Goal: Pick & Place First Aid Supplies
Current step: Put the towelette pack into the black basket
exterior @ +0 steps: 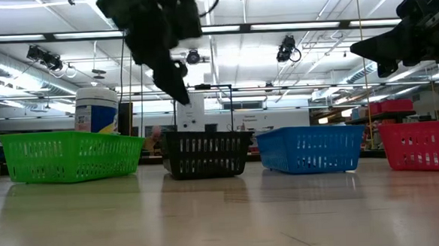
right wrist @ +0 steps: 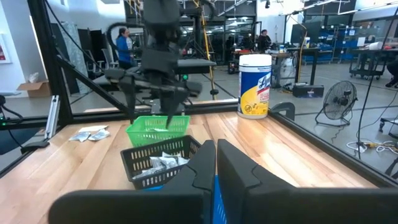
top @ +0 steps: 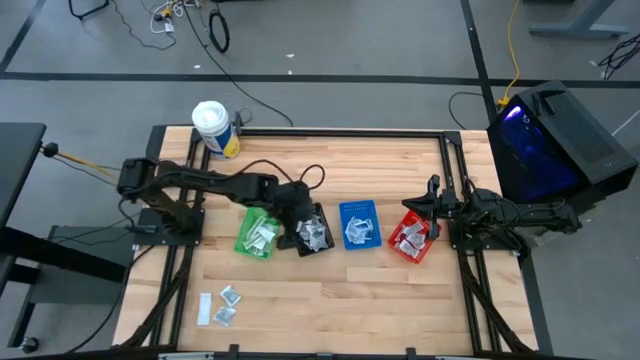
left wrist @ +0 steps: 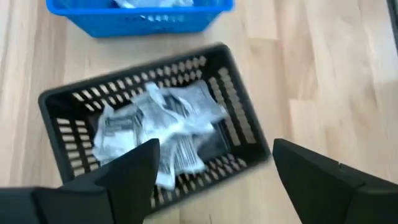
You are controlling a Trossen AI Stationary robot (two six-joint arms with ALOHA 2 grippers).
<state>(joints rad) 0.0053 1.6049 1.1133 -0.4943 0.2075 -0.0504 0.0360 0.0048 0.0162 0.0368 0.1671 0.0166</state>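
Observation:
My left gripper [left wrist: 214,149] hangs open above the black bin [top: 313,230], its fingers apart with nothing between them. A heap of white and silvery first aid sachets [left wrist: 155,121] lies on the bin's floor below it. More sachets lie in the green bin [top: 258,233], the blue bin [top: 358,224] and the red bin [top: 412,237]. A few loose sachets [top: 222,305] lie flat on the table near its front left. My right gripper [right wrist: 214,168] waits shut at the table's right side, beside the red bin, pointing level.
The four bins stand in a row across the middle of the table. A white cylindrical tub [top: 214,130] with a yellow-blue label stands at the far left corner. Bare wood shows in front of the bins [top: 350,300].

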